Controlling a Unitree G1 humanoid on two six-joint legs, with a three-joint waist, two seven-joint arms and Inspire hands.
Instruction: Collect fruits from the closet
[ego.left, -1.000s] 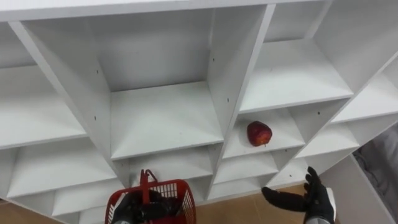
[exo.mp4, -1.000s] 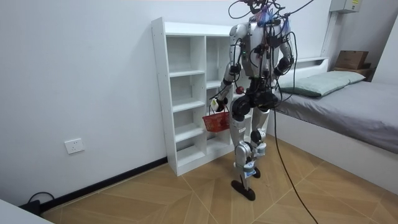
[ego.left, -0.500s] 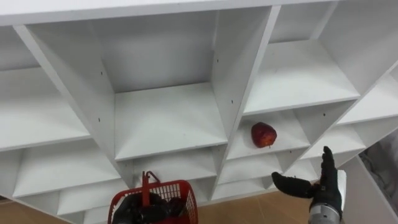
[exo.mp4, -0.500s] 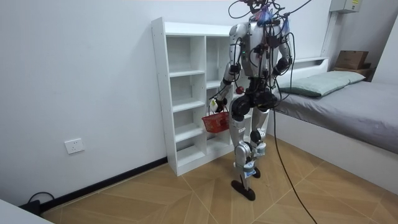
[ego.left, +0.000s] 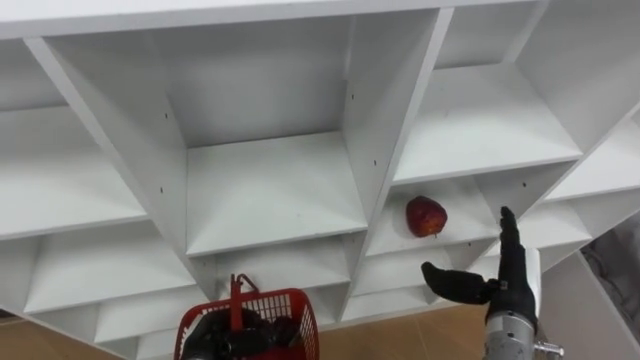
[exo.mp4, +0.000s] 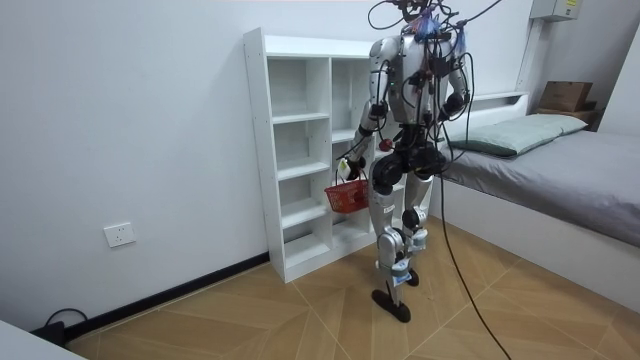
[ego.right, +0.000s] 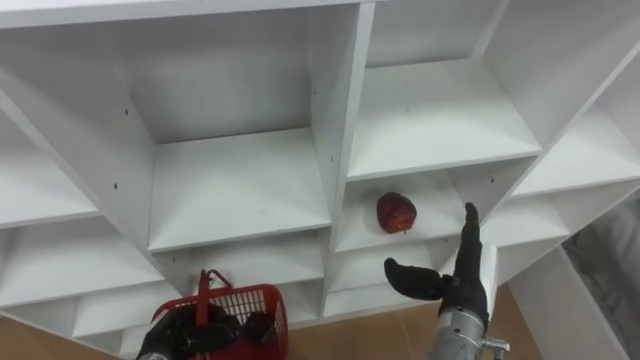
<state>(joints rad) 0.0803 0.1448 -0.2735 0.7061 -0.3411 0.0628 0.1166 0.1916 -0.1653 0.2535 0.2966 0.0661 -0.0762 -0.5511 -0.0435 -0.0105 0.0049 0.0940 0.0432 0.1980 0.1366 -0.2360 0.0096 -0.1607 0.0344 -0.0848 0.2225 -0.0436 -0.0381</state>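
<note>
Item: round red fruit (ego.left: 425, 216), which lay on a right-column shelf of the white wooden closet (ego.left: 375, 100). The right hand (ego.left: 510, 288), fingers straight and thumb spread, was raised near it, probably to grasp. The left hand (ego.left: 212, 338) was curled round the red plastic basket (ego.left: 285, 297), held low to receive fruit.

White wall (exo.mp4: 130, 120), herringbone wood floor (exo.mp4: 250, 320), grey bed (exo.mp4: 585, 175) with pillow (exo.mp4: 520, 130).
</note>
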